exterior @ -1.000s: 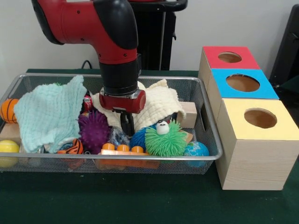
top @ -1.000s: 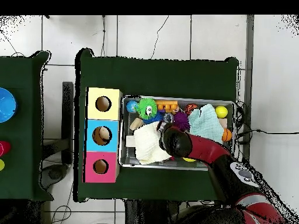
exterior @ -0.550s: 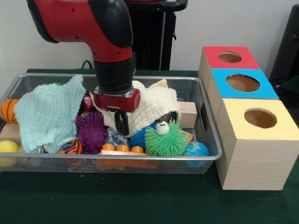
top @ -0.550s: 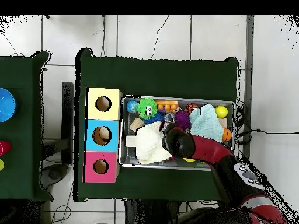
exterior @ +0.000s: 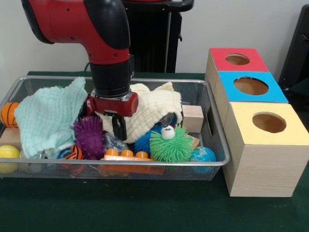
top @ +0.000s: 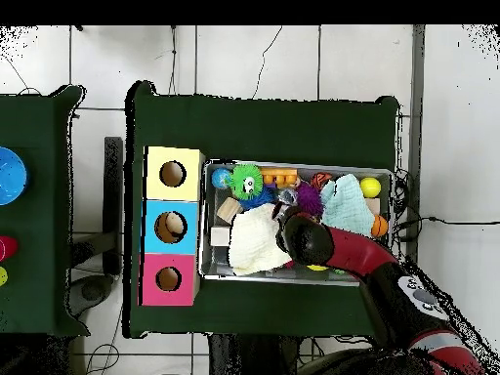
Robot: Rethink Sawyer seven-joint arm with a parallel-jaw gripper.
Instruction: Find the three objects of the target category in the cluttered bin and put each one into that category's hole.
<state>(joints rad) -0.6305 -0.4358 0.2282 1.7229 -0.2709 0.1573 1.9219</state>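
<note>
Bench [exterior: 145,208] w/ green cover holds wire bin [exterior: 212,145]. Nearest along bin's front rim: yellow ball [exterior: 8,153], orange block row [exterior: 126,154], green spiky ball [exterior: 171,144] w/ eyes, globe ball [exterior: 203,155]. Behind: purple spiky ball [exterior: 89,135], mint cloth [exterior: 50,116], basketball [exterior: 8,113]. End effector [exterior: 119,128] hangs just beside purple ball, in front of cream cloth [exterior: 152,111]; it's closed; can't tell if it's gripping anything. Wood block [exterior: 193,117] further back. Beside bin: yellow box [exterior: 265,145], blue box [exterior: 251,87], red box [exterior: 236,59] farthest, each w/ hole.
</note>
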